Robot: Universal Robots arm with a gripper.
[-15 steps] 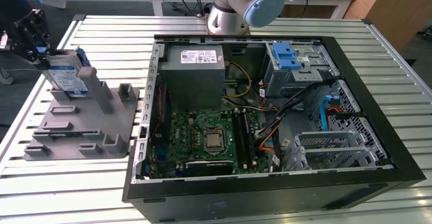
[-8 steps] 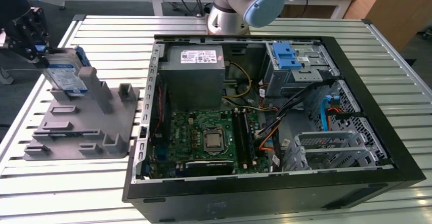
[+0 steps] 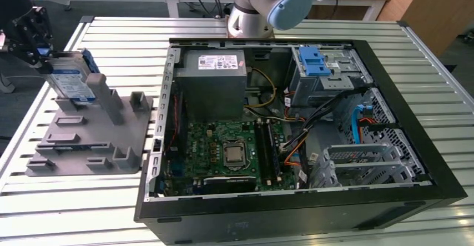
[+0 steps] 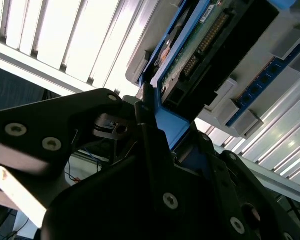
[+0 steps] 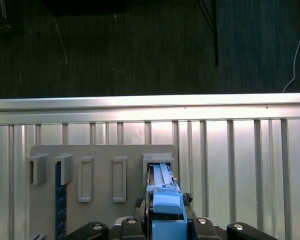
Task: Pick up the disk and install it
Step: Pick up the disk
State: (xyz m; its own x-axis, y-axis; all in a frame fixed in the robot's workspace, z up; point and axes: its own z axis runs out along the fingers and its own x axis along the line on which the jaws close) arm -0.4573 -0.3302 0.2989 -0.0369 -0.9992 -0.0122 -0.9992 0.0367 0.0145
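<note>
Right, the hand (image 3: 44, 56) is clamped on the disk (image 3: 71, 80), which stands upright in the grey rack (image 3: 89, 143).
In the second wrist view a dark finger (image 4: 146, 131) presses the disk's (image 4: 202, 52) blue rail, green circuit board showing; in the first wrist view that rail (image 5: 162, 192) drops into a raised slot of the rack (image 5: 100, 152). The rack lies flat on the slatted metal bench (image 3: 111, 38), at the exterior view's left. Just beside it, toward the exterior view's right, sits the open computer case (image 3: 425, 162), with the motherboard (image 3: 222, 146) nearer, then the power supply (image 3: 215, 88) and blue-latched drive cage (image 3: 318, 68) farther back.
</note>
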